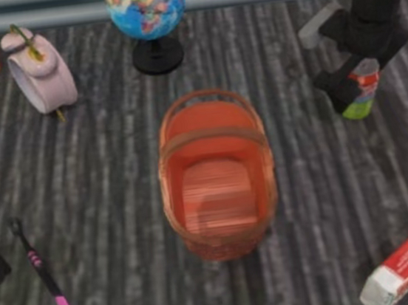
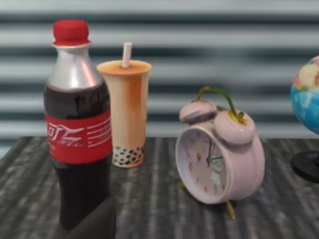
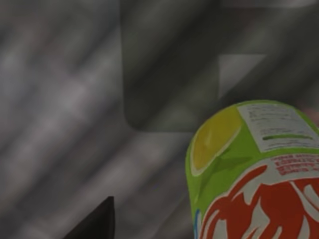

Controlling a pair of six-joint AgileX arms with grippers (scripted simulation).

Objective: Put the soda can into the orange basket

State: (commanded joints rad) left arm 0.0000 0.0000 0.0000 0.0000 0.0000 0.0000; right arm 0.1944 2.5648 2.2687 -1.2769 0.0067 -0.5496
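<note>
Looking down from the top view, my right gripper (image 1: 355, 82) sits at the table's far right, over the soda can (image 1: 360, 92), whose red and lime-green body shows below the black fingers; it looks still open around the can, with a gap between finger and can. The orange basket (image 1: 224, 228) stands open at the centre, well apart from the can, its arched handle (image 1: 212, 138) crossing the far half. My left arm is parked at the left edge, near the toothbrush (image 1: 44, 272). From the left wrist view, a cola bottle (image 2: 77, 129), a bubble tea cup (image 2: 127, 112) and a pink alarm clock (image 2: 219, 157) stand clear of the route. From the right wrist view, the can fills the lower corner, one dark fingertip (image 3: 94, 224) beside it. I judge the carry should rise first, then cross leftward and descend on the near side of the handle.
</note>
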